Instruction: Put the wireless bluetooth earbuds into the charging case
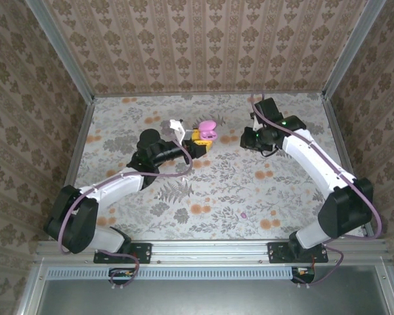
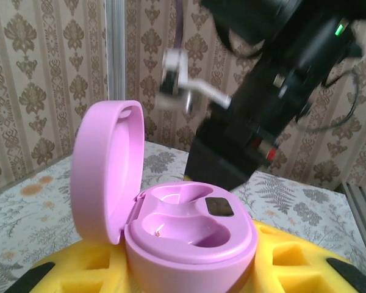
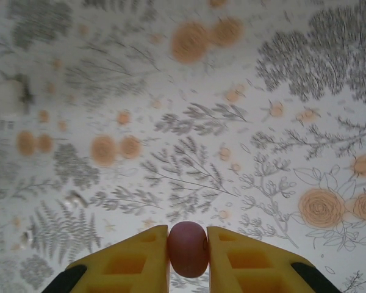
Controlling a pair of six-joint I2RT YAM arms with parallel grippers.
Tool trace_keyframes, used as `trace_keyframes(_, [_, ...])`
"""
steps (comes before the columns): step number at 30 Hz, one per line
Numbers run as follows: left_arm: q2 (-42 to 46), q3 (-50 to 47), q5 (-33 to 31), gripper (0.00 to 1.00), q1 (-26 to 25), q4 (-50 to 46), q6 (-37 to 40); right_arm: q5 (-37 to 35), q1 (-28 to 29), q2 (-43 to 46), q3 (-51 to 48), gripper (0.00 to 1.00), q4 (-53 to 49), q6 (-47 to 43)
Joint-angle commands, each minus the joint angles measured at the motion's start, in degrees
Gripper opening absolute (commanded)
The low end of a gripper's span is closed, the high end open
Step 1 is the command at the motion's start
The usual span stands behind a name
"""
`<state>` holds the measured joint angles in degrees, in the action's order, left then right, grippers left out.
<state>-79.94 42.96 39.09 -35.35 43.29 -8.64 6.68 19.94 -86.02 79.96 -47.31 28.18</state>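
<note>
A pink charging case (image 2: 189, 238) stands upright between the yellow fingers (image 2: 293, 259) of my left gripper (image 2: 189, 271), which is shut on it. Its lid (image 2: 107, 171) is hinged open to the back, and both wells inside hold nothing. From above, the case (image 1: 207, 128) and left gripper (image 1: 198, 139) sit mid-table toward the back. My right gripper (image 3: 188, 256) is shut on a small rounded mauve earbud (image 3: 188, 247), pinched between its yellow fingertips and held above the table. That gripper (image 1: 248, 138) hangs a short way right of the case.
A tiny pink speck (image 1: 243, 214) lies on the floral table toward the front right. A small blurred white thing (image 3: 12, 97) shows at the left of the right wrist view. The right arm's dark body (image 2: 262, 110) looms just behind the open case. Patterned walls (image 1: 197, 46) enclose the table.
</note>
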Motion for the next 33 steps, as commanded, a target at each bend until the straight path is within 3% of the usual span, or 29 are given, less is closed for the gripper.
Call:
trace_keyframes(1, [-0.33, -0.51, -0.67, 0.24, -0.71, 0.72, 3.20, -1.37, 1.73, 2.47, 5.57, 0.22, -5.59, -2.08])
trace_keyframes(17, [-1.13, 0.20, -1.40, 0.24, -1.96, 0.64, 4.86, -0.75, 11.89, 0.80, 18.65, 0.22, -7.40, -4.50])
trace_keyframes(33, [-0.53, 0.56, -1.14, 0.24, -2.16, 0.46, 4.69, -2.78, 14.07, -2.67, 19.62, 0.22, -8.33, -6.03])
